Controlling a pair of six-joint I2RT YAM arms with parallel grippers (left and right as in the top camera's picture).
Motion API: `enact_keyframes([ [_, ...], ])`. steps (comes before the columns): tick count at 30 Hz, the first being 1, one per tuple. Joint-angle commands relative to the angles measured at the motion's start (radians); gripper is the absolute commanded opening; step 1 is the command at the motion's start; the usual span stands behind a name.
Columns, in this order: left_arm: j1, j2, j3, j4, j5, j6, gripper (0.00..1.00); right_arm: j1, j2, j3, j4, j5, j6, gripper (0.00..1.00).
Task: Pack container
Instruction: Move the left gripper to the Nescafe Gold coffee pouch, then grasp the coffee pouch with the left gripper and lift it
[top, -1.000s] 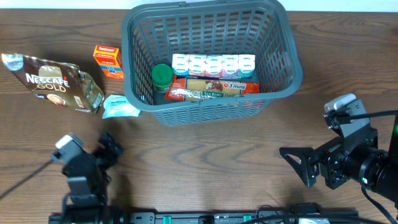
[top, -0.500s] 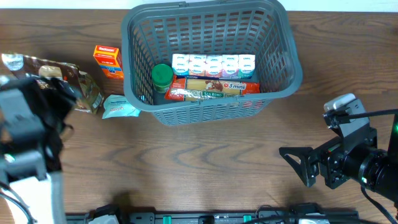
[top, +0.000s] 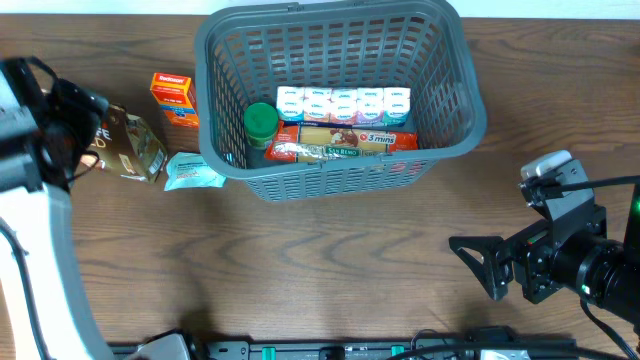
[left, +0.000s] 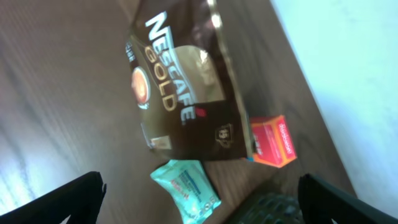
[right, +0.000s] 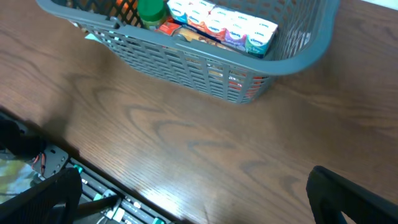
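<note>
The dark grey slatted basket stands at the back middle of the table. It holds a row of small white cartons, a pasta packet and a green-lidded jar. It also shows in the right wrist view. A brown Nescafe Gold pouch lies left of it, also in the left wrist view. My left gripper is open above the pouch, holding nothing. My right gripper is open and empty at the front right.
An orange box and a teal sachet lie between the pouch and the basket; both show in the left wrist view, the box and the sachet. A black rail runs along the table's front edge.
My left arm has swung from the front left of the table up and back to hover over the Nescafe pouch. The right arm and the basket have not moved.
</note>
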Motion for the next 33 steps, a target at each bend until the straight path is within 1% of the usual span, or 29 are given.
enact_keyframes([
  [1,0.015,0.080,0.138,-0.064,0.013,-0.037,0.99,0.009,0.000,0.003,-0.003,-0.003,0.012,0.99],
  [7,0.031,0.249,0.357,-0.232,0.014,-0.087,0.99,0.009,0.000,0.003,-0.003,-0.003,0.012,0.99],
  [16,0.032,0.461,0.565,-0.325,0.054,-0.115,0.99,0.009,0.000,0.003,-0.003,-0.003,0.012,0.99],
  [21,0.034,0.554,0.604,-0.344,0.067,-0.117,0.99,0.009,0.000,0.003,-0.003,-0.003,0.012,0.99],
  [26,0.034,0.618,0.606,-0.347,0.069,-0.109,0.99,0.009,0.000,0.003,-0.003,-0.003,0.012,0.99],
  [33,0.034,0.715,0.606,-0.395,0.069,-0.093,0.98,0.009,0.000,0.003,-0.003,-0.003,0.012,0.99],
])
